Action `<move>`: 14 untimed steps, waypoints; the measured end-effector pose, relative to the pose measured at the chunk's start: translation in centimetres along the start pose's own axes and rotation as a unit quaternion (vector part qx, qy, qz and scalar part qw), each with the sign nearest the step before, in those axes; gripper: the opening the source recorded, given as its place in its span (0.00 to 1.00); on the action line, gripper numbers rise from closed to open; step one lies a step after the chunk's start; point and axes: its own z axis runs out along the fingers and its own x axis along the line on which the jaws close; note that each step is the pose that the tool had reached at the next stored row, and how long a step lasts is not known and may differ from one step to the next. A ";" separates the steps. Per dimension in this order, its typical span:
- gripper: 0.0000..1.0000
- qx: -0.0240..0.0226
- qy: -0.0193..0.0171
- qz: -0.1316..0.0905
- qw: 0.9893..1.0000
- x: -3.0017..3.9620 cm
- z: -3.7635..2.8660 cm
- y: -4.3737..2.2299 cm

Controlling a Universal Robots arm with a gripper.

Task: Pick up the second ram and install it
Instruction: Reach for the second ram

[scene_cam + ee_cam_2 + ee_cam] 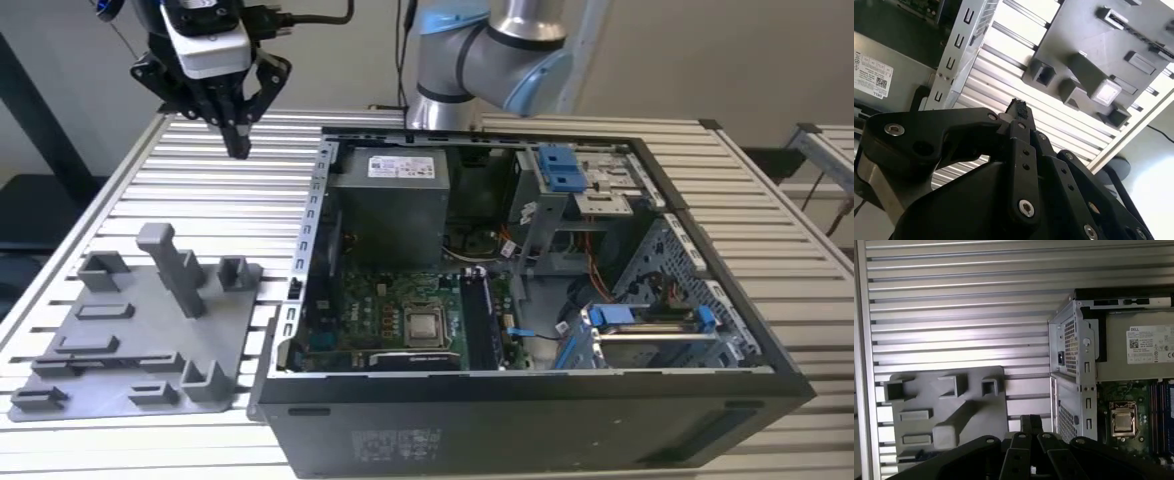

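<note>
Hovering black jaws closed, ribbed aluminium table (227, 200), grey tray (140, 332)

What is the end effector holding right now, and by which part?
Nothing, as far as can be seen: the end effector is shut and empty above the slatted table, between the grey tray and the computer case.

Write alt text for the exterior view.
The gripper, jaws together, hangs over the slatted table at the exterior view's left of an open computer case with its motherboard exposed. A grey tray with posts lies beside the case.
</note>
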 end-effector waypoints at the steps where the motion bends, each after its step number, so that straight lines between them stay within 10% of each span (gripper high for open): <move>1: 0.11 0.000 0.000 0.000 1.000 0.20 0.00 -0.03; 14: 0.11 0.000 0.000 0.000 1.000 2.91 -0.05 -0.40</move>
